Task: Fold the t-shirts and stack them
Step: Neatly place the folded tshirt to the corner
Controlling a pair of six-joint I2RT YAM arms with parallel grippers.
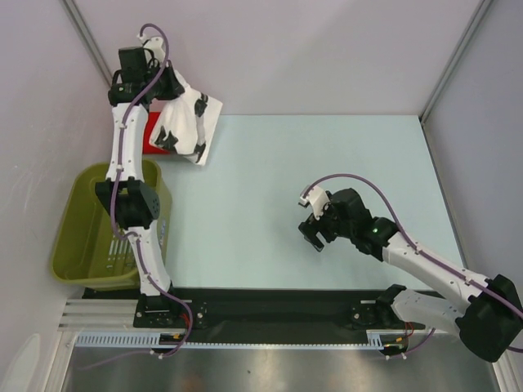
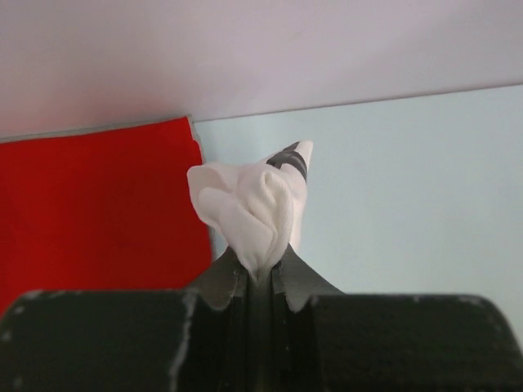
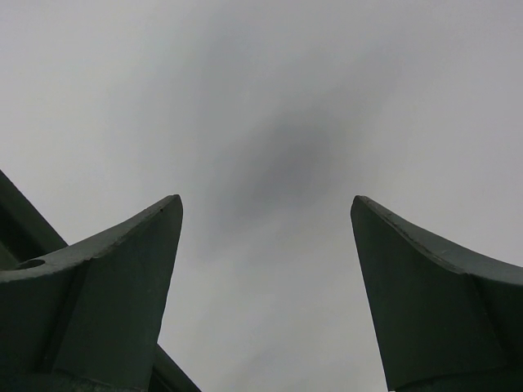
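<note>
1. In the upper left of the frame, my left gripper (image 1: 158,80) holds the white t-shirt (image 1: 192,122) by one bunched end.
2. The shirt hangs down to the right of it, with the black printed shapes showing.
3. Its lower part lies over the red t-shirt (image 1: 153,140), which is flat on the pale table (image 1: 327,155).
4. The olive-green basket (image 1: 78,229) stands at the left edge, under my left arm.
5. My right gripper (image 1: 315,233) hovers right of centre, well apart from both shirts.
</note>
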